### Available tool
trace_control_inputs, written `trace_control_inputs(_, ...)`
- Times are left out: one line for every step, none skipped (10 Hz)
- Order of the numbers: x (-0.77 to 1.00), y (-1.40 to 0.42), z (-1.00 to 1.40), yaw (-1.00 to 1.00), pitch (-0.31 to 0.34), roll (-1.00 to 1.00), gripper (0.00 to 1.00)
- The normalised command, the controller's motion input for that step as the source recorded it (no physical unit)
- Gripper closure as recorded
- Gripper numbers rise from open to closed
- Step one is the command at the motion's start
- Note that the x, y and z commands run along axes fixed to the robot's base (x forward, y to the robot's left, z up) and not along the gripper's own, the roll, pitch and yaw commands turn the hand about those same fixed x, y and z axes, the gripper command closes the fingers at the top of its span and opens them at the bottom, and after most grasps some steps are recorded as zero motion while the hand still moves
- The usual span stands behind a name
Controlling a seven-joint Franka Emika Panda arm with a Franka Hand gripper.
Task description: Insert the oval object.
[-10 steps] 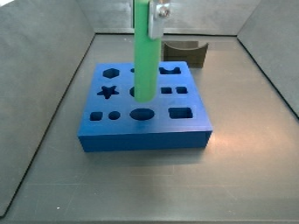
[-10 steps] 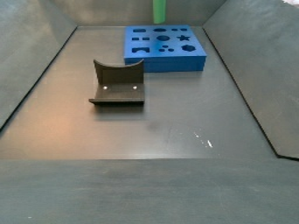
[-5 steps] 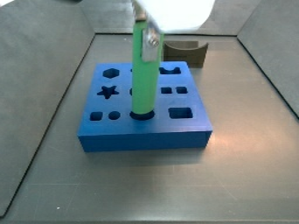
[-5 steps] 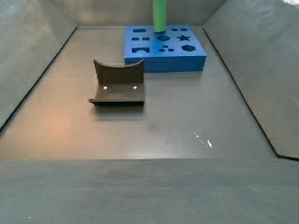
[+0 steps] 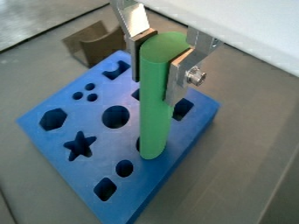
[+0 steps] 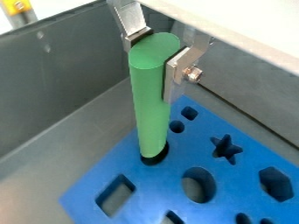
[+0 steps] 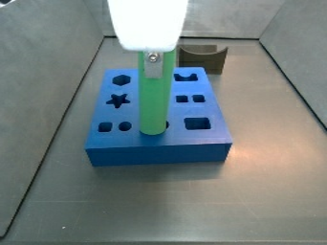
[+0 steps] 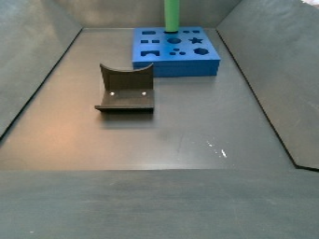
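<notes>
The oval object is a long bright green peg [image 5: 156,96]. It stands upright, gripped near its top by my gripper [image 5: 160,54]. The silver fingers [image 6: 180,63] are shut on its two sides in both wrist views. Its lower end is just above the oval hole in the front row of the blue block [image 7: 205,144], seen also in a wrist view [image 6: 149,154]. In a side view the gripper [image 7: 151,58] is straight above that hole. In a side view the peg [image 8: 171,14] rises out of frame above the block [image 8: 187,65], and the gripper is out of view.
The blue block [image 5: 52,122] has several other shaped holes, among them a star [image 5: 79,145] and a hexagon [image 7: 121,79]. A dark grey curved fixture [image 8: 125,89] stands on the floor apart from the block, and shows behind it [image 7: 202,55]. Grey walls enclose the floor.
The gripper has carried the peg toward the block's front row and lowered it. The peg's lower end is now just above the oval hole.
</notes>
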Motion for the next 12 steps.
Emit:
trace_control_inputs(0.25, 0.00, -0.26, -0.44, 0.099, 0.00, 1.00)
trace_control_inputs(0.00, 0.09, -0.17, -0.22, 0.097, 0.02, 1.00)
trace_control_inputs(-0.04, 0.17, -0.21, -0.14, 0.021, 0.02, 1.00)
trace_control_inputs(-0.13, 0.20, -0.23, -0.20, 0.010, 0.00, 1.00)
trace_control_inputs(-0.21, 0.19, -0.23, -0.24, 0.003, -0.04, 1.00)
trace_control_inputs(-0.19, 0.18, -0.23, -0.23, 0.000, -0.06, 1.00)
trace_control_inputs(-0.17, 0.12, -0.26, -0.17, 0.000, -0.07, 1.00)
trace_control_inputs(-0.09, 0.07, -0.29, -0.15, 0.000, -0.08, 1.00)
trace_control_inputs(0.00, 0.00, -0.35, -0.20, 0.000, -0.09, 1.00)
trace_control_inputs(0.00, 0.00, -0.32, -0.06, 0.000, -0.09, 1.00)
trace_control_inputs(0.05, -0.10, -0.25, 0.00, 0.000, -0.10, 1.00)
trace_control_inputs(0.09, -0.10, -0.26, 0.00, 0.000, -0.10, 1.00)
